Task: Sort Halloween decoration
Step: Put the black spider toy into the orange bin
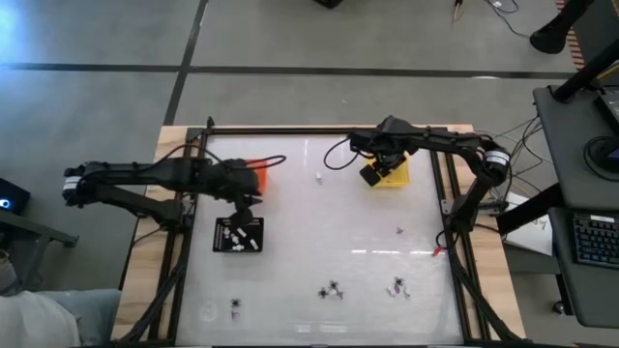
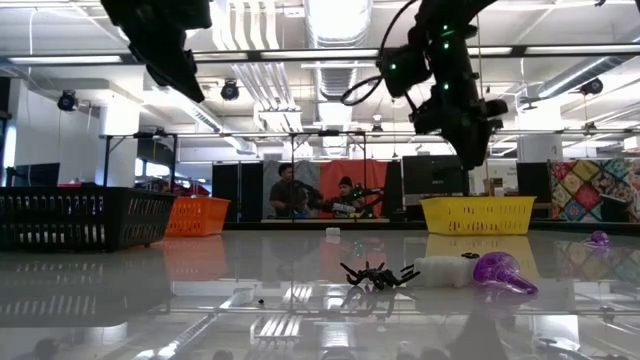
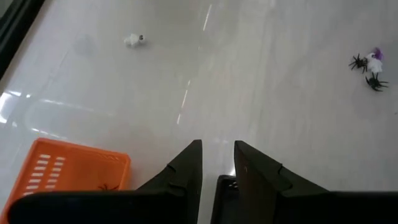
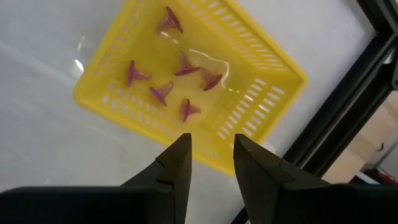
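Right gripper [image 4: 211, 155] hangs over yellow tray [image 4: 267, 93], fingers apart, empty; purple trinkets [image 4: 180, 68] grouped inside by kind. Left gripper [image 3: 217, 163], parted, empty, moves.

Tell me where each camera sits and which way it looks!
High view: above the table, looking straight down; both arms show.
Low view: at tabletop height, looking level across at a black spider; arms hang from above.
Left wrist view: on the left arm, looking past the left claw at the orange tray.
Right wrist view: on the right arm, looking past the open right claw at the yellow tray.
Shared: the yellow tray shows in the high, low and right wrist views.
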